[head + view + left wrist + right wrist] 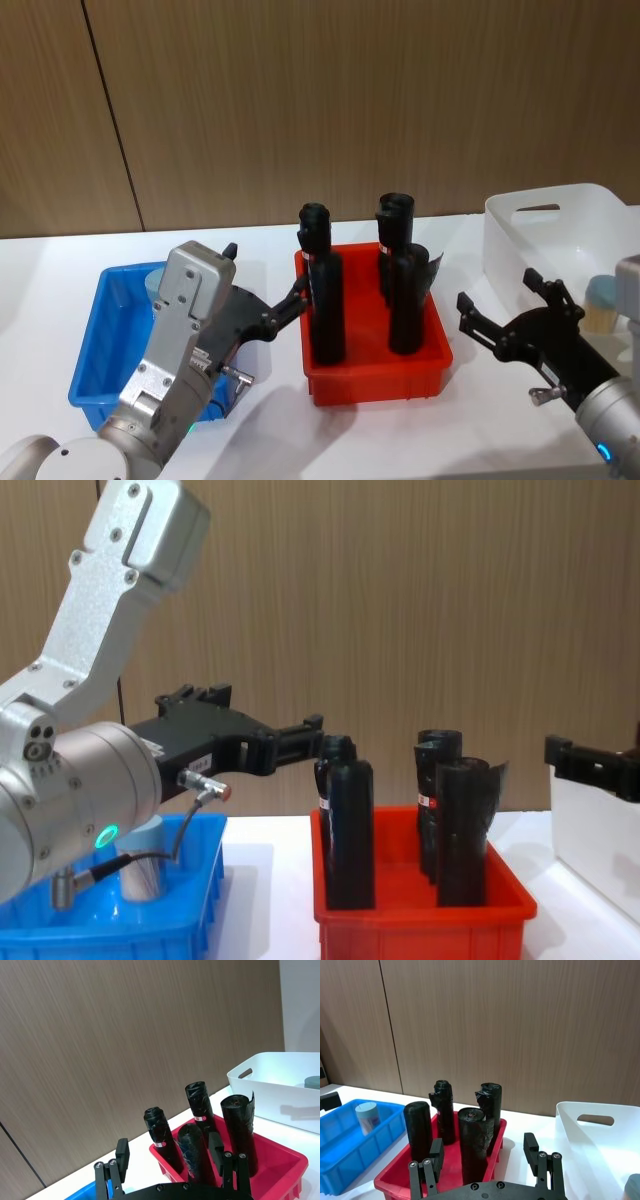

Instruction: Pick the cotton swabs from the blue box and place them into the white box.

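Hovering beside blue box (88, 345) for the pick, L gripper (266, 270) is gaping wide, empty; swab jar (367, 1116) is sitting inside. Next, prob: tilt down, pinch it. R gripper (497, 290) is idling open by white box (560, 196).

Cotton swabs (141, 881) in blue box (93, 345) mostly behind left arm (70, 780); white box (506, 240) cut by right edge
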Robot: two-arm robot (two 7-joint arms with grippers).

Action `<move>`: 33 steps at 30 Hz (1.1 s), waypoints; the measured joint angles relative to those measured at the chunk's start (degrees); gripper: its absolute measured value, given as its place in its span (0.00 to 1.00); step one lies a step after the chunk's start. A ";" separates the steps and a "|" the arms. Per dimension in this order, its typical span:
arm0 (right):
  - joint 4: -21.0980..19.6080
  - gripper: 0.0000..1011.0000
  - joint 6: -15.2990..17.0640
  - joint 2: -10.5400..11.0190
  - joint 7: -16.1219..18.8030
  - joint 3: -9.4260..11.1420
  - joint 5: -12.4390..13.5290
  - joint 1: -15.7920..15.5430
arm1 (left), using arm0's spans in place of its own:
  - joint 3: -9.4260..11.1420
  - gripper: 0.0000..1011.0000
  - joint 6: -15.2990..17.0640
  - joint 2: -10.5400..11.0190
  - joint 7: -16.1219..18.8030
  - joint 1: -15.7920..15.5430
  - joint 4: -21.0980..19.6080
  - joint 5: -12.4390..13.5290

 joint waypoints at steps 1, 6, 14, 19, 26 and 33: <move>0.14 0.99 0.10 0.00 0.21 0.06 0.05 0.16 | 0.00 0.99 0.00 0.00 0.00 0.00 0.00 0.00; 1.74 0.99 1.21 0.11 2.36 0.46 0.70 1.39 | 0.00 0.99 0.00 0.00 0.00 0.00 0.00 0.00; 5.40 0.99 2.58 0.35 7.04 1.34 2.19 4.29 | 0.00 0.99 0.00 0.00 0.00 0.00 0.00 0.00; 8.47 0.99 3.16 0.54 10.80 1.97 3.23 6.60 | 0.00 0.99 0.00 0.00 -0.01 0.00 0.00 0.00; 12.48 0.99 3.37 0.61 16.03 2.43 4.49 9.45 | 0.00 0.99 0.00 0.00 0.00 0.00 0.00 0.00; 16.28 0.99 3.32 0.28 20.59 2.44 4.94 12.17 | 0.00 0.99 0.00 0.00 -0.01 0.00 0.00 0.00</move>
